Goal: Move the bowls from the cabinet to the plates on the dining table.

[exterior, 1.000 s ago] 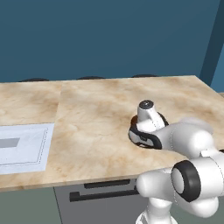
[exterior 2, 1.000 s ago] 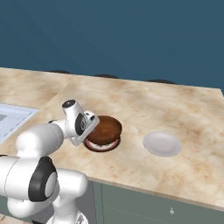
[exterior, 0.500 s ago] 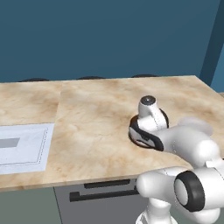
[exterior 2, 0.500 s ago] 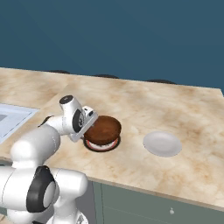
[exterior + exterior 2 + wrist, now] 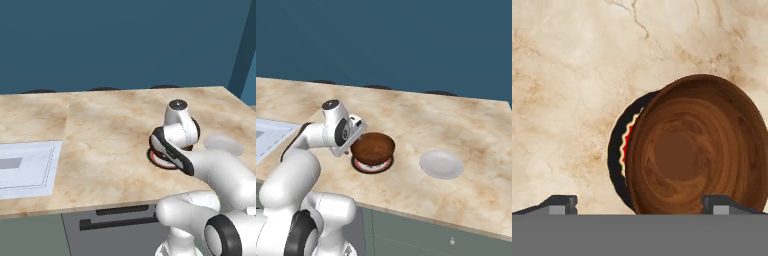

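Near the dining table's (image 5: 466,125) front edge we see the brown bowl (image 5: 372,147) resting on a plate (image 5: 372,165) (red-rimmed), our gripper (image 5: 640,201) spread wide just above it.

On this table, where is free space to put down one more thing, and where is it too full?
Free: the table behind and right of the pale plate, and the stretch between the placemat and the brown bowl. Crowded: around that bowl on its dark-rimmed plate, where the open claw is.
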